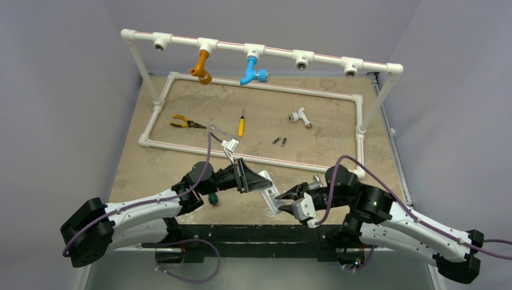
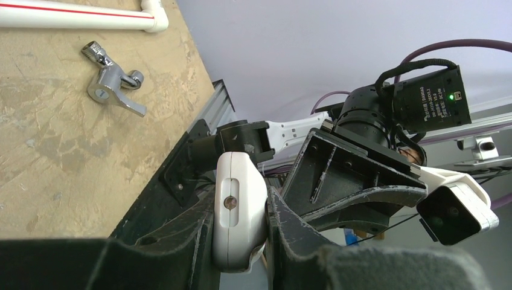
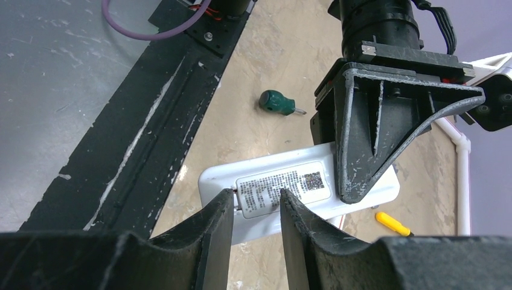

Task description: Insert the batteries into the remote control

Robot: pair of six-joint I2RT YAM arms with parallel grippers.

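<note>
Both arms, left arm (image 1: 145, 208) and right arm (image 1: 410, 226), reached in from the near edge and met over the middle of the worktop (image 1: 181, 166), close to that edge. A white pipe frame (image 1: 275, 52) took up the far half, with a rectangle of pipe lying flat and a rail raised across the far edge. An orange fitting (image 1: 202, 67) and a blue tap (image 1: 250, 71) hung from the rail.

The left gripper (image 1: 256, 181) was clenched on the remote control (image 1: 270, 198), which it held lifted off the worktop with its labelled back turned up. The right gripper (image 1: 288, 198) had its jaws parted, its fingers (image 3: 220, 226) set over the labelled end of that back and grasping nothing.

Yellow-handled pliers (image 1: 184, 123) lay inside the rectangle near its left side. A yellow-handled screwdriver (image 1: 241, 125) lay toward its middle and a white pipe tee (image 1: 299, 116) to the right. A silver tap fitting (image 2: 112, 81) sat between the rectangle's near pipe and the near edge. A green-handled screwdriver (image 1: 212, 198) lay near that edge, beside the left gripper.

The batteries (image 1: 279, 141) lay side by side inside the rectangle, right of the yellow-handled screwdriver and well apart from the remote control.
</note>
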